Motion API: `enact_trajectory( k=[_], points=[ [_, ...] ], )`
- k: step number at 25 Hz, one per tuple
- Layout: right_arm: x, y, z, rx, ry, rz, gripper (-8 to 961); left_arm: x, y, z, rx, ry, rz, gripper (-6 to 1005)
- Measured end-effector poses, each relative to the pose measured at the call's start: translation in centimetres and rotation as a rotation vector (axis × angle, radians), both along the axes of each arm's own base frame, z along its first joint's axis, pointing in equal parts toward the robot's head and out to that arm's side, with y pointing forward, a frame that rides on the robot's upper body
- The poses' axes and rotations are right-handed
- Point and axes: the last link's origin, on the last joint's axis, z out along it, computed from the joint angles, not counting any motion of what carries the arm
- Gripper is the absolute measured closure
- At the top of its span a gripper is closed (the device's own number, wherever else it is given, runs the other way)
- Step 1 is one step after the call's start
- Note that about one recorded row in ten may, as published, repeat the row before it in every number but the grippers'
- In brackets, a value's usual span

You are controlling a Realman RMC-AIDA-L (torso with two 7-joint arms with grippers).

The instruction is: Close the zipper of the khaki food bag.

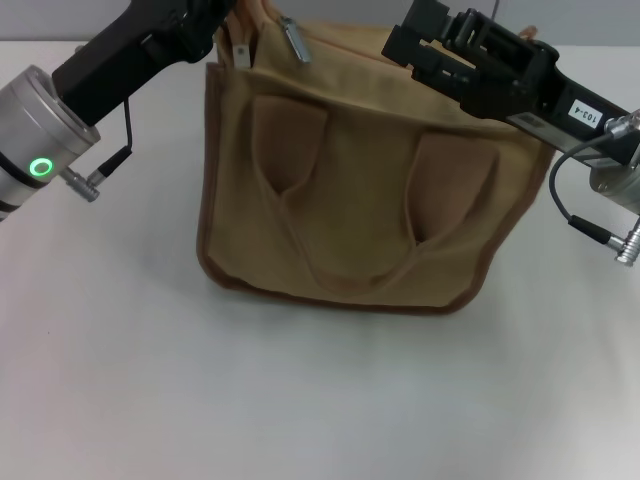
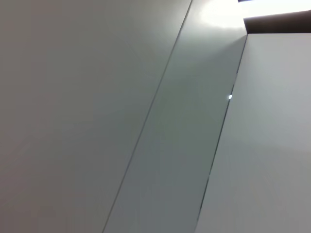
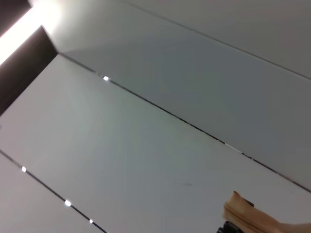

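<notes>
khaki food bag [image 1: 350,190]: 1 | handles: 2 | pull tabs [image 1: 296,40]: 2 | pincers: 2

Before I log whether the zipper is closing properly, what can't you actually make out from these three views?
- Head view: the zipper track on top of the khaki food bag is cut off by the frame's edge; only the silver pull tab shows.
- Head view: the left gripper fingertips are hidden, so their state is unknown.
- Wrist views: mostly blank panels; the right shows only a tan fabric scrap.

head view downward, wrist views ceilingward
</notes>
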Motion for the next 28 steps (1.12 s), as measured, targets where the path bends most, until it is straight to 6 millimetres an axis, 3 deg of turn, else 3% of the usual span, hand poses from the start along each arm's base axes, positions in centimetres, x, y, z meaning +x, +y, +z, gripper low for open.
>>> enact_trajectory(
  k=[8, 18, 28],
  points=[
    [-0.4, 0.1, -0.3, 0.111, -0.043, 0.063, 239, 0.9, 0.3, 0.5, -0.026, -0.017, -0.032, 964],
    [-2.2, 1.1, -1.2, 0.073, -0.073, 0.095, 239, 1.7, 0.6, 0.1, -0.040, -0.005, -0.060, 961],
    [-2.2, 2.2, -1.7, 0.086, -0.119, 0.049, 240, 2.2, 0.9, 0.1, -0.041, -0.001, -0.072, 957]
  ],
)
